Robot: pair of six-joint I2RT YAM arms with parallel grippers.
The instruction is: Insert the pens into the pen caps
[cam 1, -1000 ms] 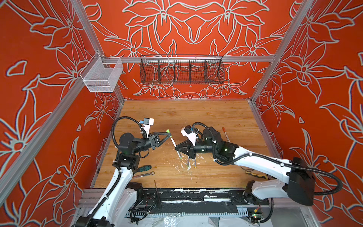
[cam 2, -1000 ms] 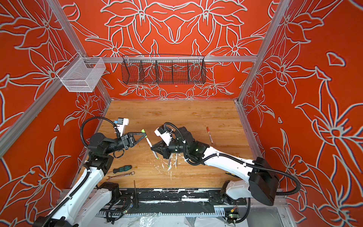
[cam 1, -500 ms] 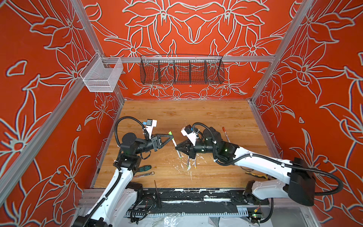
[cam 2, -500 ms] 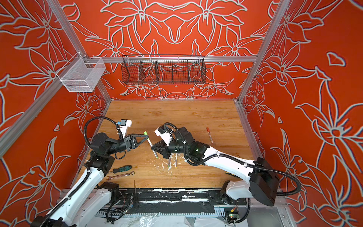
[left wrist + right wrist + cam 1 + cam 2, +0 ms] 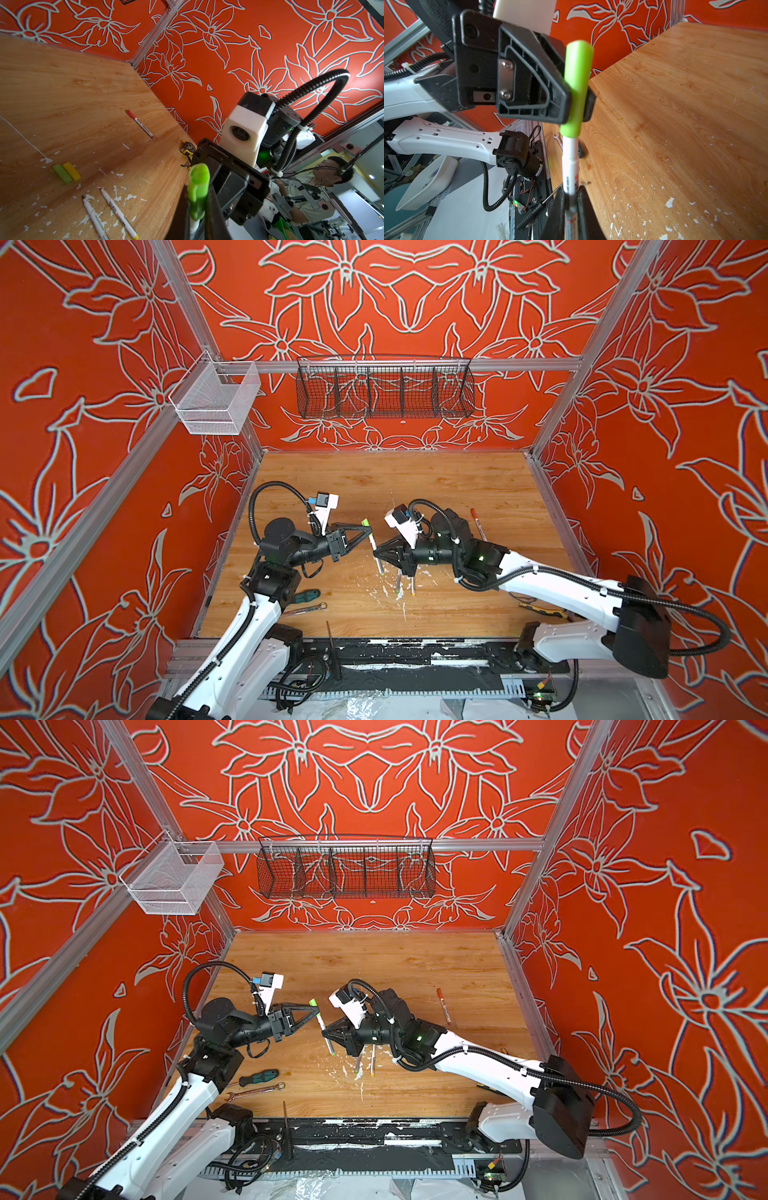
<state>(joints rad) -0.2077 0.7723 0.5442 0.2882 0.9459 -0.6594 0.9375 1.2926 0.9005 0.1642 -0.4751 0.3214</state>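
Gripping the green pen cap (image 5: pixel 578 68) across its middle, the left gripper (image 5: pixel 578 104) is clamped tight. The right gripper (image 5: pixel 571 199) pinches the white pen (image 5: pixel 570 162) on its barrel, just beyond the cap's open end. The pen's tip sits inside the cap's mouth; whether fully seated is hard to tell. Both look light, rigid and slick, apt to swivel, so a hold near the cap's mouth suits the push. Two more pens (image 5: pixel 118 213) lie on the table (image 5: pixel 62 83) near the cap.
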